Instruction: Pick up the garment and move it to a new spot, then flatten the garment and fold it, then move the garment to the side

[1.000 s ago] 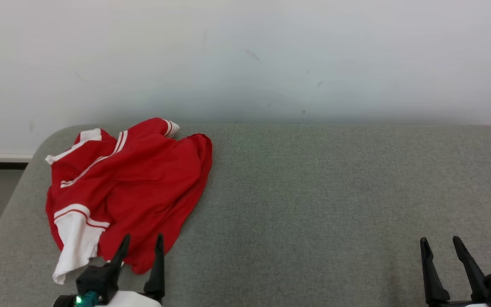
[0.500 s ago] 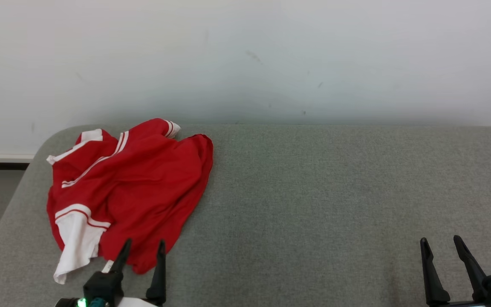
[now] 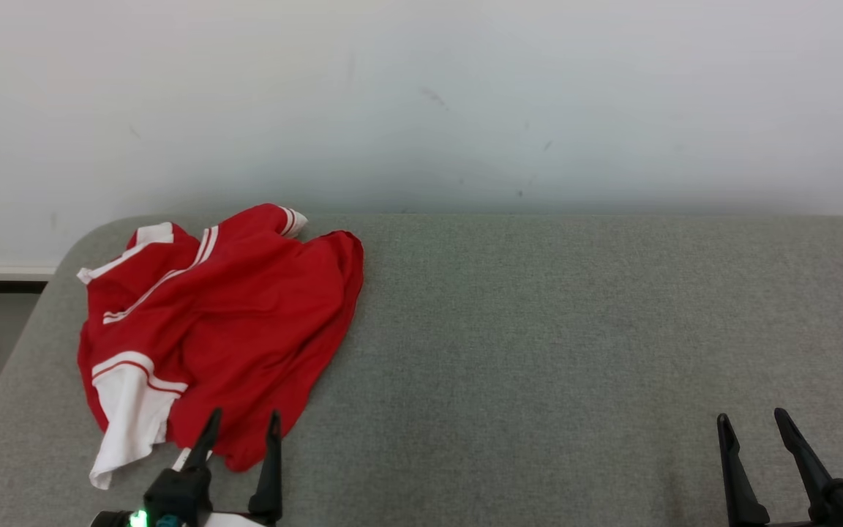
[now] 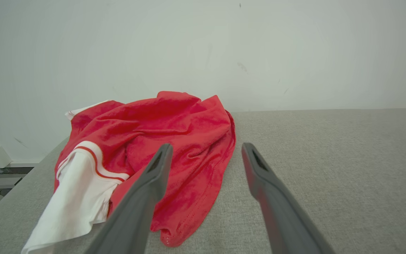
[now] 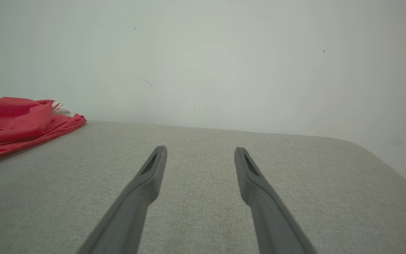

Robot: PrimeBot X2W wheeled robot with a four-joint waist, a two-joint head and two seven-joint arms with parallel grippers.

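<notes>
1. Red garment (image 3: 224, 322) with white striped trim lies crumpled in a heap at the left end of the grey fabric surface (image 3: 553, 329). Its far edge is near the white wall (image 3: 421, 95), and a white panel hangs toward the front-left.
2. Left gripper (image 3: 244, 415) is at lower left, fingers spread apart with nothing between them. The tips are over the garment's near hem: in the left wrist view one finger is over red cloth, the other over grey. Can't tell if it touches the cloth.
3. Right gripper (image 3: 751, 416) is at lower right, fingers apart and holding nothing, over the grey surface and well apart from the garment.
</notes>
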